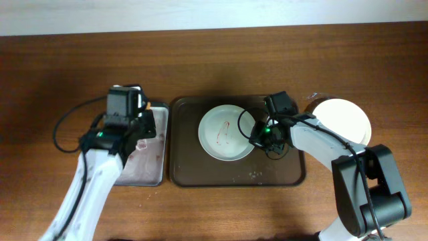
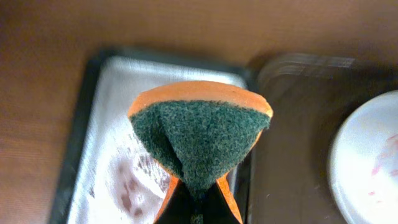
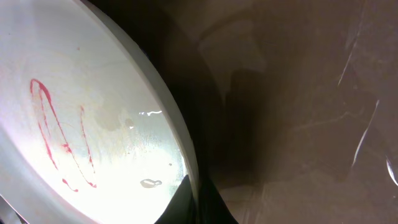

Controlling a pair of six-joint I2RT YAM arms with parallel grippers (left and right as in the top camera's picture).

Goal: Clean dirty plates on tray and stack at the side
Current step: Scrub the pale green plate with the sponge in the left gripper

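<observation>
One brown tray bears one red-smeared plate, its rim pinched by the right pincer; second plate at 3 o'clock; left pincer pinches one sponge.

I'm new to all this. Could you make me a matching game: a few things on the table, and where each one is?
Things:
1 sponge
2 red-smeared plate
3 clean white plate
4 small black tray

Places:
A on the table, far right
B in the left gripper
C beside the brown tray, on its left
D on the brown tray

Pairs: 1-B; 2-D; 3-A; 4-C
</observation>
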